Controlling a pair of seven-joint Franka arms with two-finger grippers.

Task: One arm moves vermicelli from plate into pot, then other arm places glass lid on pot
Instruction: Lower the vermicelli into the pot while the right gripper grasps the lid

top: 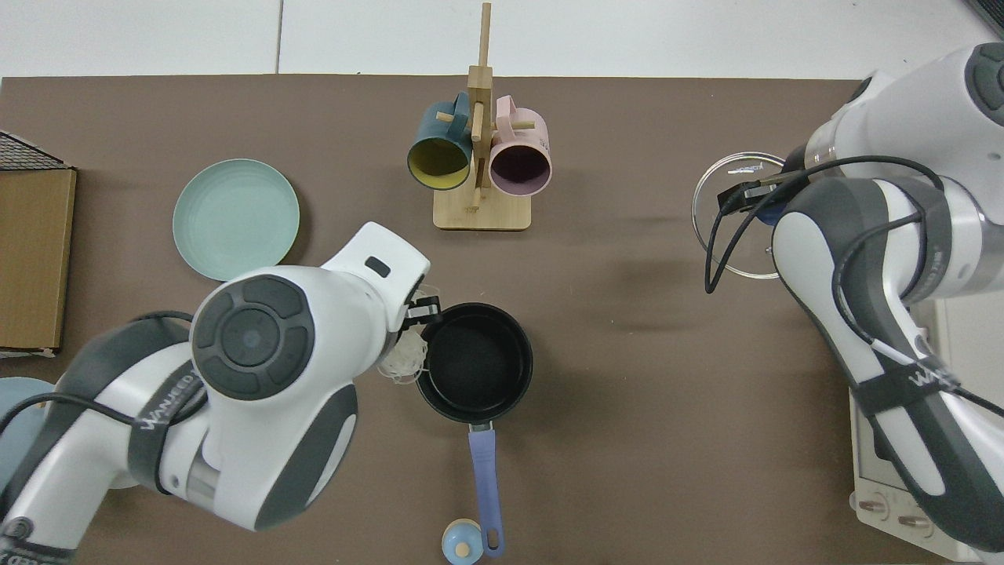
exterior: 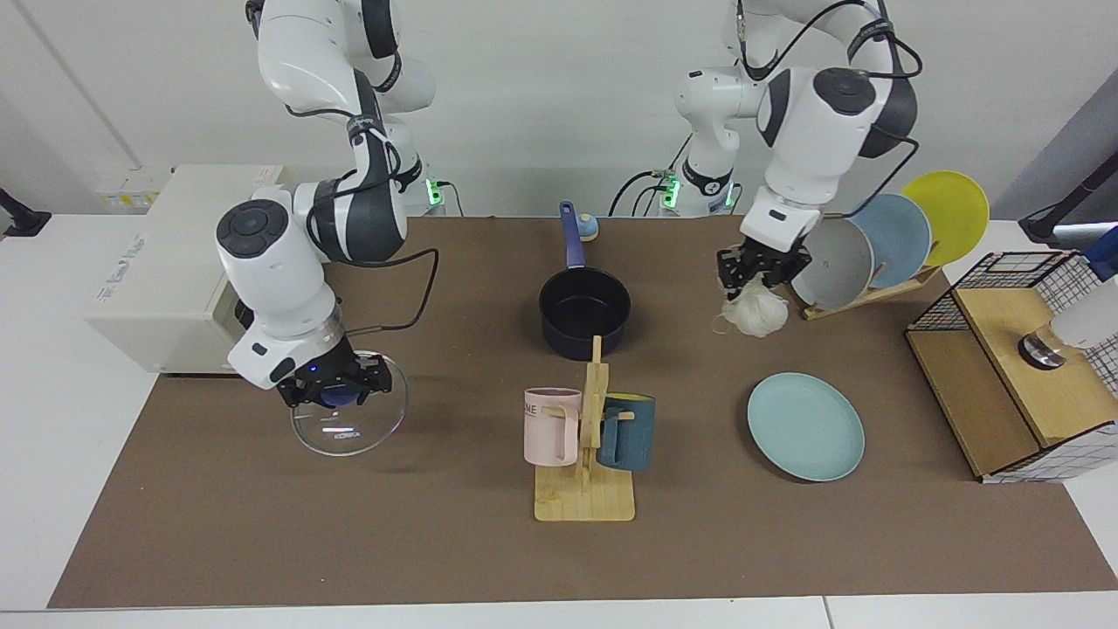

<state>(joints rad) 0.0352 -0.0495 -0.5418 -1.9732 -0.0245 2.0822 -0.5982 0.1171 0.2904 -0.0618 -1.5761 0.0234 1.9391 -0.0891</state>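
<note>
Bright, even light is falling from above on the brown counter (exterior: 262, 542) in both views. Shadows are staying soft: a faint one is lying on the counter just under the glass lid (exterior: 349, 418), another is hugging the near edge of the plate (exterior: 805, 425), and a pale blur of shadow is showing in the top view beside the pot (top: 474, 362). A small white glint is shining on the glass lid. The white wall behind the pot is looking nearly washed out.
</note>
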